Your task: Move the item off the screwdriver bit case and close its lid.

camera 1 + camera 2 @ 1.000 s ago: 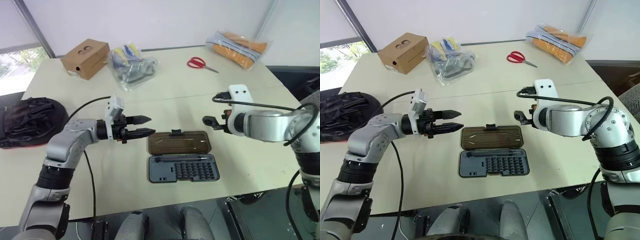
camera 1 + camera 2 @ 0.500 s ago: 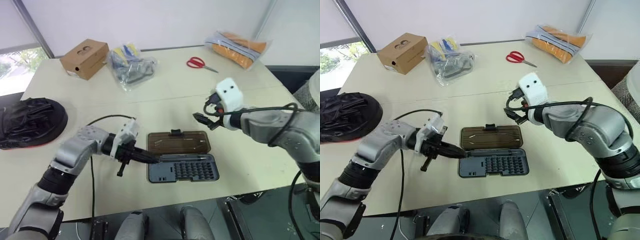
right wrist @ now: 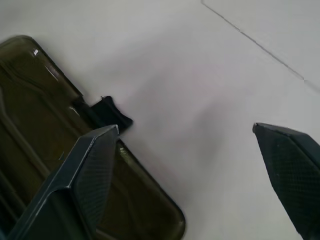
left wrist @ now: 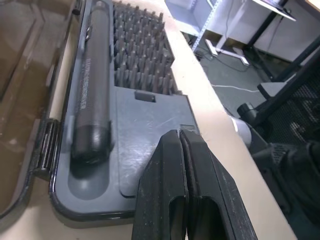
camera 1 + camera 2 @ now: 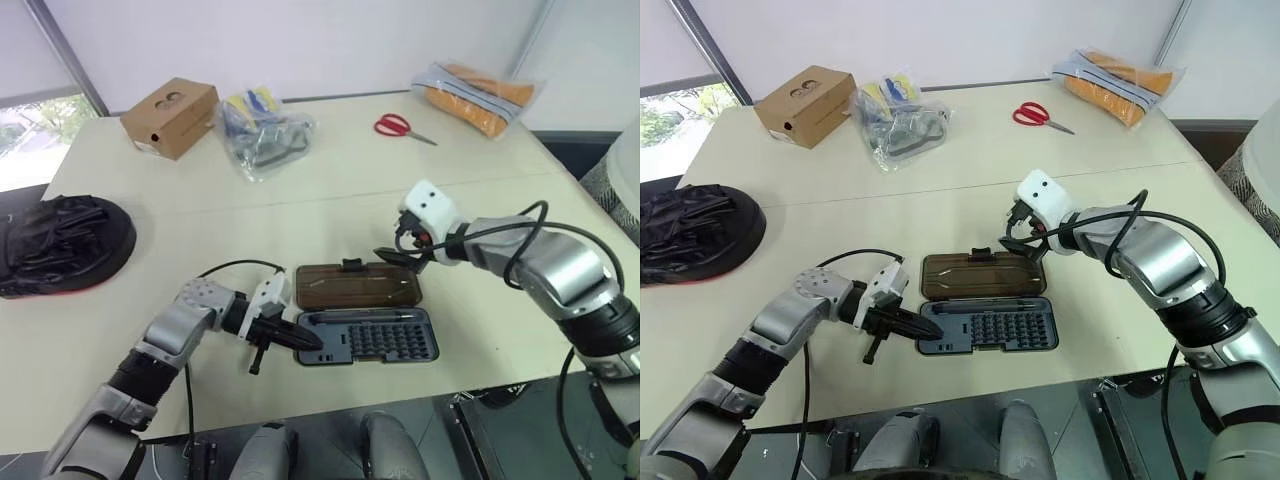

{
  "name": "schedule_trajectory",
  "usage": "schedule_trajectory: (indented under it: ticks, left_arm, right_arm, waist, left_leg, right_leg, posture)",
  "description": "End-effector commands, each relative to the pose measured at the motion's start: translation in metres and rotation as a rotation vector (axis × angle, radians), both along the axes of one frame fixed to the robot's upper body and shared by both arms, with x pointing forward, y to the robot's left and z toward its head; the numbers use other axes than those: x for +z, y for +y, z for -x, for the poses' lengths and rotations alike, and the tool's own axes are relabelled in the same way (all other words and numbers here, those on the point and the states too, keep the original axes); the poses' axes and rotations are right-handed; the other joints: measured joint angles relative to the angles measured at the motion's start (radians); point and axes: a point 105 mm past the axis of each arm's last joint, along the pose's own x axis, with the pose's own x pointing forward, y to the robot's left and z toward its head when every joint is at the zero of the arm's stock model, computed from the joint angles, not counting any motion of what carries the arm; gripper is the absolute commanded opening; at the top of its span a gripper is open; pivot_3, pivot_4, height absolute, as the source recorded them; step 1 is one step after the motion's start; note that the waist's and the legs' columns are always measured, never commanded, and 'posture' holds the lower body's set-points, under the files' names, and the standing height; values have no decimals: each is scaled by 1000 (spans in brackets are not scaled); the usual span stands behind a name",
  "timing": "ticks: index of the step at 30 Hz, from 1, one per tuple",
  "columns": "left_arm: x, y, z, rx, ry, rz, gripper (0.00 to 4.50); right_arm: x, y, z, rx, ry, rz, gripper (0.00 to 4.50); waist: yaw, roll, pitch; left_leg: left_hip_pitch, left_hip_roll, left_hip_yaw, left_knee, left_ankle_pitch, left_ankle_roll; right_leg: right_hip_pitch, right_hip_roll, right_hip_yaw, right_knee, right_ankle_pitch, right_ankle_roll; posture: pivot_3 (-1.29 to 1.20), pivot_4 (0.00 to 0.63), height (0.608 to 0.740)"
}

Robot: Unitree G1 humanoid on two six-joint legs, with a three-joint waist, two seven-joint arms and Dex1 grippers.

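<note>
Arms reach low over the table. The left gripper, fingers pressed together and holding nothing, rests at the left end of the screwdriver bit case. The right gripper hangs wide open and empty over the flat brown lid. The item sits far left. The left wrist view shows the driver beside rows of bits.
</note>
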Motion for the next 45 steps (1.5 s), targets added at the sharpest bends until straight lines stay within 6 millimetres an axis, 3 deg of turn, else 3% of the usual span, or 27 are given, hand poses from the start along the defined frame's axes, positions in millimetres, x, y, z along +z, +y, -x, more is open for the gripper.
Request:
schedule_trajectory:
  ticks: [1, 12, 23, 36, 45]
  left_arm:
    - [-8, 2, -2, 38, -6, -11, 24]
    - [-14, 6, -2, 78, -3, -9, 24]
    - [-12, 5, -2, 87, -10, -9, 24]
    - [-12, 8, -3, 97, -13, -15, 24]
    - [-12, 8, 1, 100, -13, -15, 0]
  right_arm:
    - [12, 7, -1, 132, -27, 33, 4500]
    - [-10, 8, -14, 255, 27, 116, 4500]
    - [-33, 3, -19, 273, 72, 142, 4500]
    - [-44, 1, -17, 282, 93, 157, 4500]
    - [-53, -2, -12, 299, 128, 175, 39]
  waist:
    - [0, 0, 0]
    - [1, 0, 0]
    - [2, 0, 0]
    - [0, 0, 0]
    - [-1, 0, -1]
  left_leg:
    - [0, 0, 0, 0, 0, 0]
    - [1, 0, 0, 1, 0, 0]
    - [1, 0, -2, 1, 0, -1]
    - [1, 0, -2, 1, 1, -1]
    - [2, 0, -2, 1, 1, -1]
  right_leg:
    - [0, 0, 0, 0, 0, 0]
    - [1, 0, 0, 1, 0, 0]
    - [1, 0, 0, 1, 0, 0]
    - [1, 0, 0, 1, 0, 0]
    - [1, 0, 0, 1, 0, 0]
  posture:
    - [0, 150, 740]
    - [0, 150, 740]
    - [0, 150, 740]
    - [0, 150, 740]
    - [0, 150, 740]
